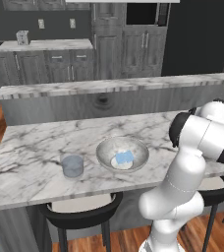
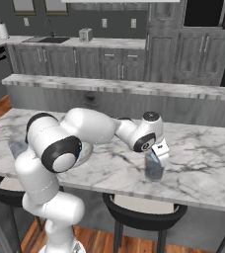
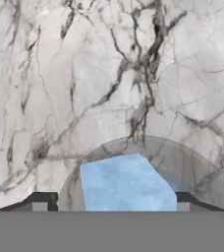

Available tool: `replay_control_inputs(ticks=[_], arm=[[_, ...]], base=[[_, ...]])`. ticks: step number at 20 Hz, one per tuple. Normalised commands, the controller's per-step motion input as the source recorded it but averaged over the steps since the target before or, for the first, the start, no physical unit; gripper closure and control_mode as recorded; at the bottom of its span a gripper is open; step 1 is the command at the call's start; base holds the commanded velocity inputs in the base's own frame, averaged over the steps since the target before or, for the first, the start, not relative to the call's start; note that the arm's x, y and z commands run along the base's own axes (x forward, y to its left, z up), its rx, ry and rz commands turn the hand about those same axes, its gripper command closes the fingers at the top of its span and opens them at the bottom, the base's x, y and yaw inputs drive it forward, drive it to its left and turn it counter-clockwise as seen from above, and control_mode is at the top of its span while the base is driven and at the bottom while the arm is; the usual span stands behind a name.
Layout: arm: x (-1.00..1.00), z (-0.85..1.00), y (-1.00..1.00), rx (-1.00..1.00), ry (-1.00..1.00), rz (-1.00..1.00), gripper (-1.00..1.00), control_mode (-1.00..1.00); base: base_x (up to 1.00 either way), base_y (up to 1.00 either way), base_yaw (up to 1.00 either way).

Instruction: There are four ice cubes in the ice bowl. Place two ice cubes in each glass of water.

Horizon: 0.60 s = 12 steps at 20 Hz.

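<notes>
In the left base view, a wide shallow round bowl of grey shiny metal (image 1: 122, 153) sits near the middle of the white grey-veined marble counter (image 1: 35, 147). Small pale blue ice cubes (image 1: 125, 157) lie on its whitish inside; their number cannot be told. A short clear bluish tumbler (image 1: 72, 166) stands just left of the bowl, a little nearer the front edge, apart from it. Black stools (image 1: 79, 216) stand under the counter's near edge.

In the right base view, the white arm reaches right across the counter, and its claw (image 2: 157, 154) hangs just over the rim of a second clear bluish tumbler (image 2: 154, 169), which stands near the counter's front edge, well right of the metal bowl, itself partly hidden behind the arm.

In the hand view, the claw's two dark fingertips (image 3: 44, 202) stand wide apart, open and clasping nothing. Between them lies a pale blue cube (image 3: 126, 183) inside the round outline of the tumbler, with the marble around it.
</notes>
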Motion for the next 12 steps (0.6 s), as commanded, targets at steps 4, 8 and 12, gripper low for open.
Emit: replay_control_inputs(ticks=[4,8,12], arm=[[0.00,0.00,0.00,0.00,0.00,0.00,-1.00,-1.00],[-0.01,0.00,0.00,0.00,0.00,0.00,-1.00,-1.00],[-0.16,0.07,0.00,0.00,-0.06,0.00,-1.00,-1.00]], base=[[0.00,0.00,0.00],[0.00,0.00,0.00],[0.00,0.00,0.00]])
